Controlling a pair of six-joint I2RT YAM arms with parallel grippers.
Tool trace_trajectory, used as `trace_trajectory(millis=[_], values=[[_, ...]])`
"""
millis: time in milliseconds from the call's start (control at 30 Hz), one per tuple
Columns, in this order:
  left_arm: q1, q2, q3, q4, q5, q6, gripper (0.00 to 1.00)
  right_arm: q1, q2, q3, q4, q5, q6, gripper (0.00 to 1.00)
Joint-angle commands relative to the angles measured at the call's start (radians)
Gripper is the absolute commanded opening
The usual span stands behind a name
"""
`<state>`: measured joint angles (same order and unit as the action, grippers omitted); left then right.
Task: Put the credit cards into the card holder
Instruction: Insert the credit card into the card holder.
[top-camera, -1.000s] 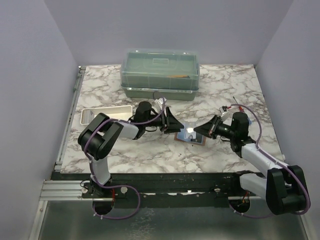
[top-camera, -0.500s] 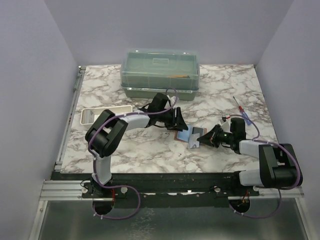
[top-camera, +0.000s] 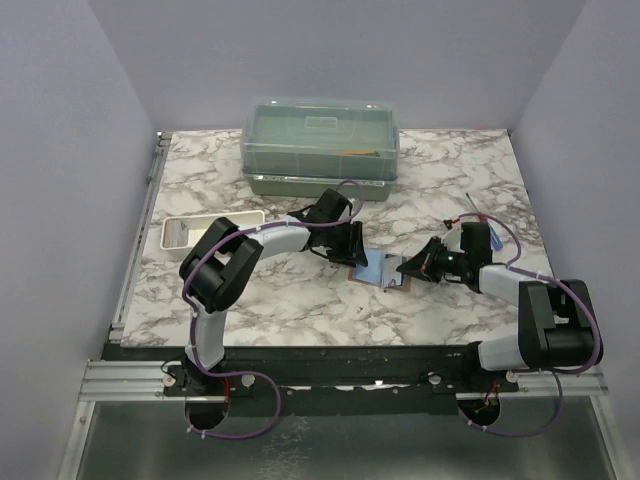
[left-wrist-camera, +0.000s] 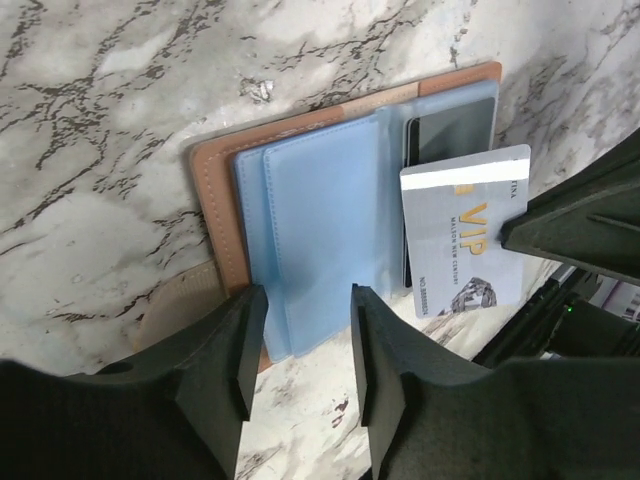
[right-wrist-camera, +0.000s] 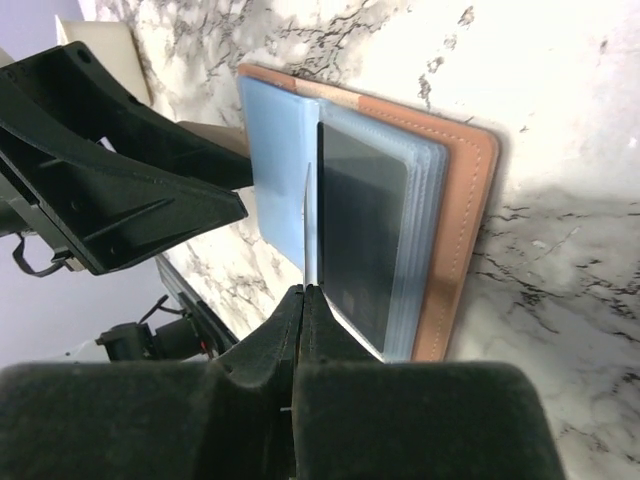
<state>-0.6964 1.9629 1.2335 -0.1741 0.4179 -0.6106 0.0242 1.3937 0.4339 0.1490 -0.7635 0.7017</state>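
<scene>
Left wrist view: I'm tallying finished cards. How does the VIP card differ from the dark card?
The VIP card is pale silver, the dark card black. The right gripper pinches the VIP card, mostly uncovered; the dark card sits sleeved inside the wallet. Similar size.

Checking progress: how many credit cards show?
2: a silver VIP card pinched in the right gripper over the card holder, and a dark card in its pocket. Others may be hidden.
</scene>
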Motion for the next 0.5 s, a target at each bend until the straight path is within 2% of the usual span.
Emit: trace_trajectory(millis=[0, 333, 467], values=[[-0.002, 0.068, 0.013, -0.117, -0.147, 0.053, 0.43, -0.006, 0.013, 0.038, -0.096, 0.063, -0.075, 0.0], [-0.027, 0.112, 0.036, -0.19, -0.254, 0.078, 0.45, -0.004, 0.038, 0.07, -0.147, 0.061, -0.113, 0.0], [-0.032, 0.135, 0.052, -0.227, -0.318, 0.092, 0.43, -0.003, 0.046, 0.075, -0.142, 0.045, -0.117, 0.0]])
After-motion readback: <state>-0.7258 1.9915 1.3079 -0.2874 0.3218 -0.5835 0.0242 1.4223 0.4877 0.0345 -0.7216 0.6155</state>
